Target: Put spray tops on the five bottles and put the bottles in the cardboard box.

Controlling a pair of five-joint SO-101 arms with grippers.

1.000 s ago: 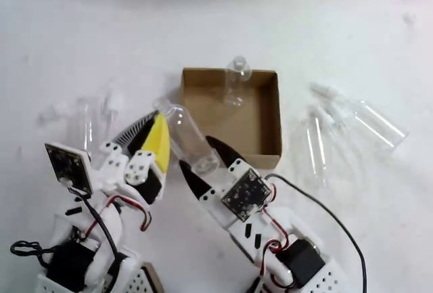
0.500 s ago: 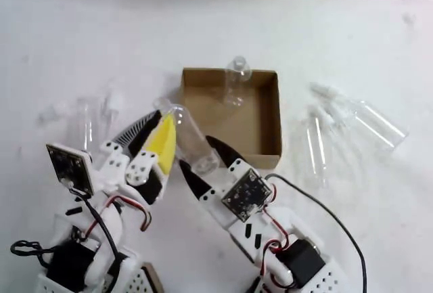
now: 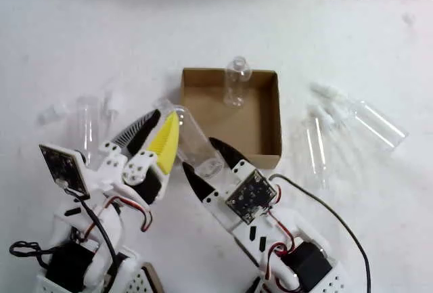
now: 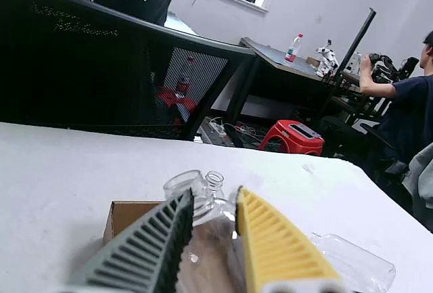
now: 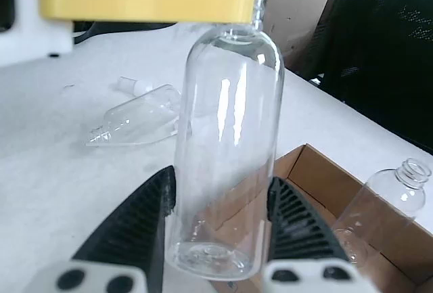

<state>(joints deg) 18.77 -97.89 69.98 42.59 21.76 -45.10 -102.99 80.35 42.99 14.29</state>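
Two grippers flanking one bare-necked bottle [image 3: 189,134], tilted just beside cardboard box [image 3: 277,117] corner. Right gripper [image 3: 199,153] clamping its base. Left gripper [image 3: 166,113] standing part-open, yellow finger lying beside neck. Capping step seemingly proceeding; next calling for steady base hold, neck reachable.

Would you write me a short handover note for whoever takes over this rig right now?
Right pincer: shut on the base of the held bottle, just left of the cardboard box.
Left pincer: at the held bottle's neck end; grip unclear.
Boxed bottle: leaning inside the cardboard box, no spray top on it.
Left bottle and two right bottles: lying on the table.
Done: one bottle boxed, uncapped.
Left: spray tops, at least for the held and boxed bottles; four bottles to box.
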